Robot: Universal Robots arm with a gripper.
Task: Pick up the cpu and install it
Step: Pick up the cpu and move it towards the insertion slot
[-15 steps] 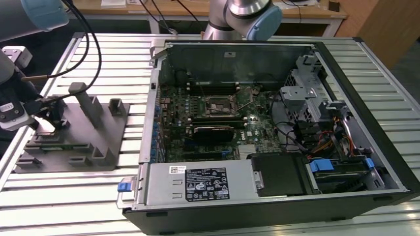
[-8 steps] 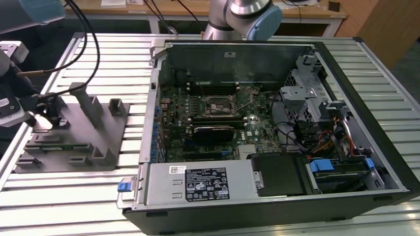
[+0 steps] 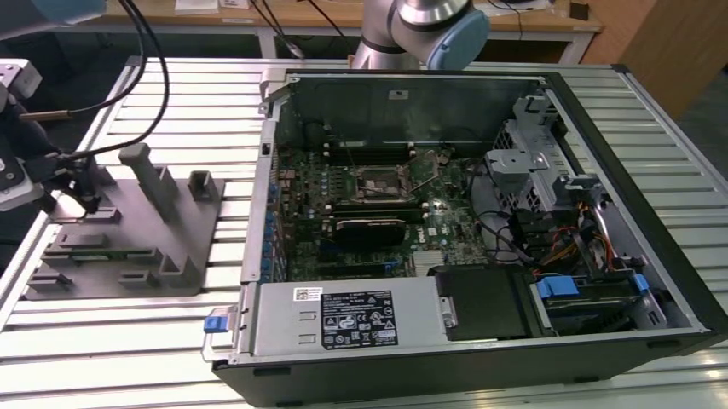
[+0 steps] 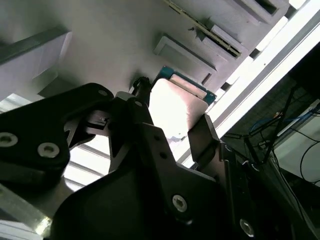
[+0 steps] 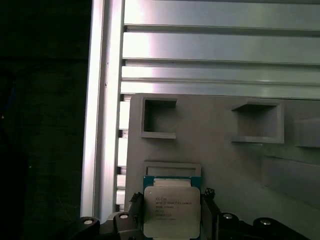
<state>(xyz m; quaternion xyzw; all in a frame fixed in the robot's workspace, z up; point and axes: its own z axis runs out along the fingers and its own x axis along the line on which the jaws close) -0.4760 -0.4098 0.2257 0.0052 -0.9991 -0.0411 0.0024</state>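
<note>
Surface: a slatted metal table [image 3: 136,341] is carrying everything, with wooden desks lying behind it.
Gripper: the gripper [image 3: 71,203] is hanging at the exterior view's far left, over the edge of a grey block [image 3: 125,247].
Fingers: in both wrist views the black fingers [image 4: 200,137] are pressing narrowly against two opposite edges of the cpu [image 5: 171,210].
Cpu: it is sitting flat between the fingertips, silver top facing the first wrist view, just over a shallow recess [image 5: 172,167] in the block.
Case: an open computer case [image 3: 637,256] is lying well apart from the fingers, towards the exterior view's right, its socket [image 3: 381,181] showing uncovered.
</note>
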